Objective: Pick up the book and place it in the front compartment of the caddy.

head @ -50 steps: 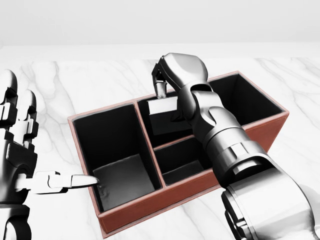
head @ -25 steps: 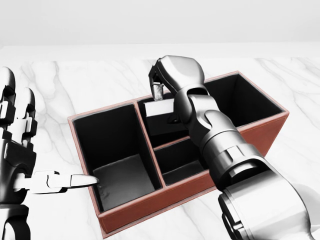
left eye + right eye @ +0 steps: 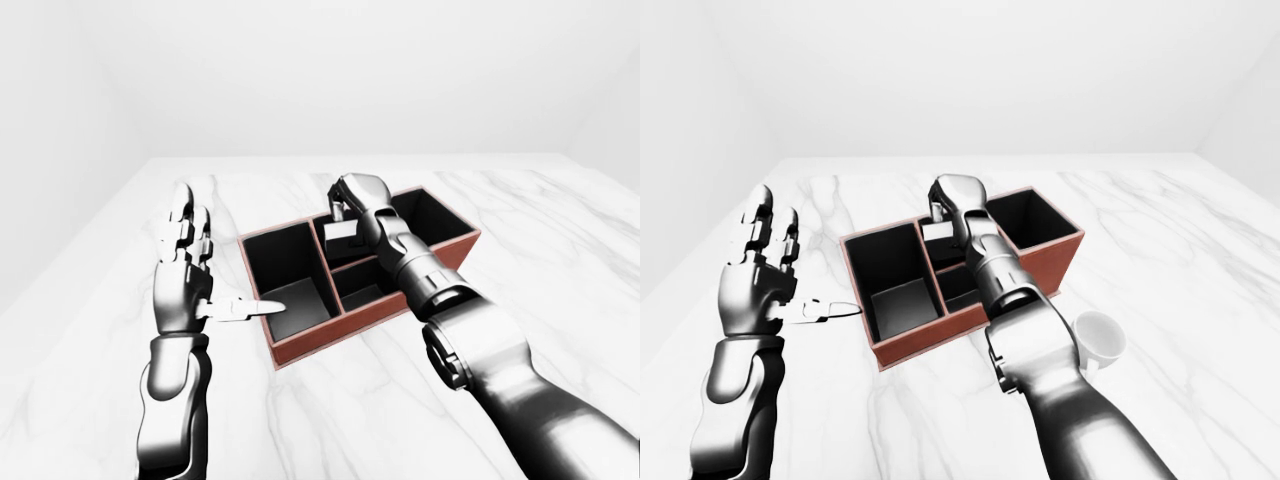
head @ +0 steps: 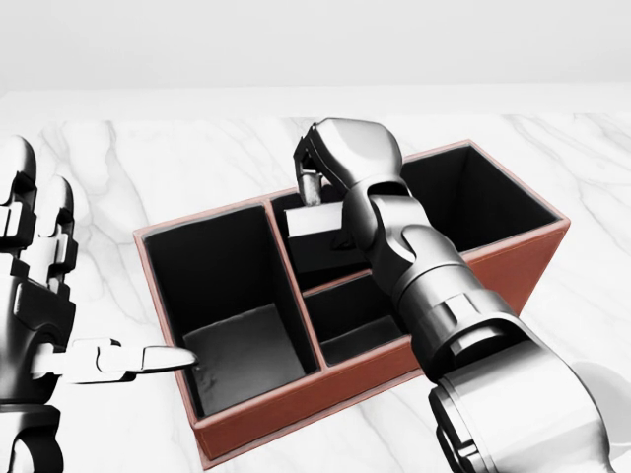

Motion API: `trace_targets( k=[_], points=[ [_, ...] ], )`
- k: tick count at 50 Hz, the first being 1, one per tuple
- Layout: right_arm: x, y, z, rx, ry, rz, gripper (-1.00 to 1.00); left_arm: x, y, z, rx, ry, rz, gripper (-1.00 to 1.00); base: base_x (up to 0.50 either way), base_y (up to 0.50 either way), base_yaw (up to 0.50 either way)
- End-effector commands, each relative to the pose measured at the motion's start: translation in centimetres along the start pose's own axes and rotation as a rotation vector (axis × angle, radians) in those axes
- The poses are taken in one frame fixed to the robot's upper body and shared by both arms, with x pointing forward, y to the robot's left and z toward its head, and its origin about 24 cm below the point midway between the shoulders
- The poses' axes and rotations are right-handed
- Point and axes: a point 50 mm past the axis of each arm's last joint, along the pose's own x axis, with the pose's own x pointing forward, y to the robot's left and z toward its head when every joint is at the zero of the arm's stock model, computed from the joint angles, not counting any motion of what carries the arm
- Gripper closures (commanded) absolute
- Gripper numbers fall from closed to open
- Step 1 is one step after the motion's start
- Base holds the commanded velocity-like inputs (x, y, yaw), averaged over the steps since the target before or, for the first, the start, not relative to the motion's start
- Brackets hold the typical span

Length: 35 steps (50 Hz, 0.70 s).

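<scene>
While the left hand (image 4: 39,296) stands at nine o'clock of the one caddy (image 4: 246,429) with fingers spread wide, thumb tip at its rim, four compartments show. One book (image 4: 314,223) sits upright in the small twelve-o'clock compartment, the right hand (image 4: 345,158) fingers pinching its top. One white cup (image 3: 1098,338) rests on the counter (image 4: 177,168) at four o'clock.

A bare simulated test room rather than any lived-in place: blank white walls (image 3: 330,70) meet in corners, and a white marble-veined table (image 3: 560,260) fills the view, bearing only a red-brown caddy (image 4: 296,404) and a white mug (image 3: 1102,338).
</scene>
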Motion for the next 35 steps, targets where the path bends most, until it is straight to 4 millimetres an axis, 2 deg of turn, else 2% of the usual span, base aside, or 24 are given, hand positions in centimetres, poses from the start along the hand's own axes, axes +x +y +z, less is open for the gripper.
trace_targets(
  k=[1, 35],
  points=[
    [0.07, -0.4, 0.17, -0.004, -0.007, -0.043, 1.0, -0.09, -0.1, -0.09, 0.0, 0.005, -0.004, -1.0, 0.0, 0.0, 0.0],
    [-0.04, -0.28, 0.35, -0.027, -0.018, -0.085, 1.0, -0.04, -0.07, -0.15, 0.0, 0.007, -0.003, -1.0, 0.0, 0.0, 0.0]
  ],
)
